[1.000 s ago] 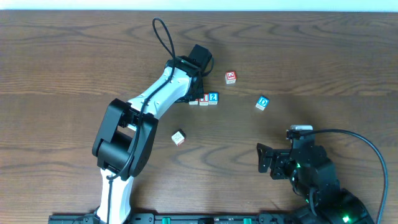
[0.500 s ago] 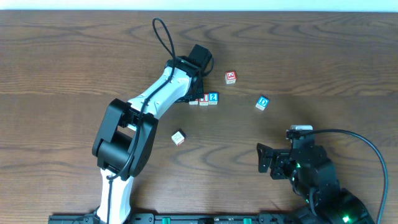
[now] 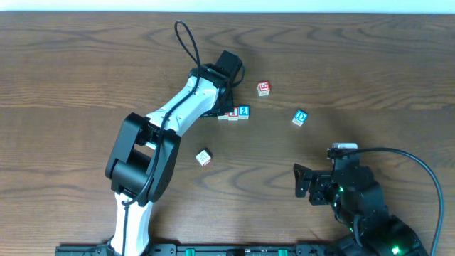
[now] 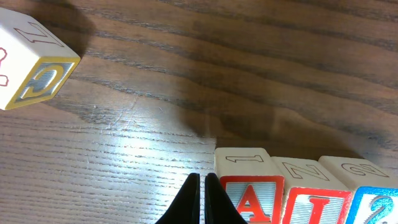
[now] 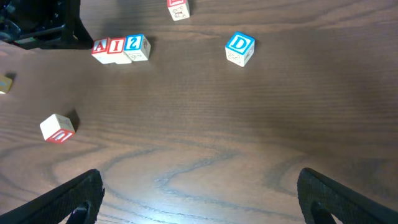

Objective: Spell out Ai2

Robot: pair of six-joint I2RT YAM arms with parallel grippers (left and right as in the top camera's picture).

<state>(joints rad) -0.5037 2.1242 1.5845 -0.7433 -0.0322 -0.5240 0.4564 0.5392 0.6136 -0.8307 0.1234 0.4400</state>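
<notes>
Both grippers are empty: left gripper [image 4: 200, 198], pinched closed on an outstretched arm, sits just beside the A cube [image 4: 249, 183], which heads a touching row with I cube [image 4: 314, 193] and 2 cube [image 4: 376, 202]. Right gripper [image 5: 202, 193] gapes well away, over wood-grain table [image 3: 370, 57].

A dark wood-grain table [image 3: 398, 64] fills the view, a pale strip [image 3: 227, 5] edging its far side.
</notes>
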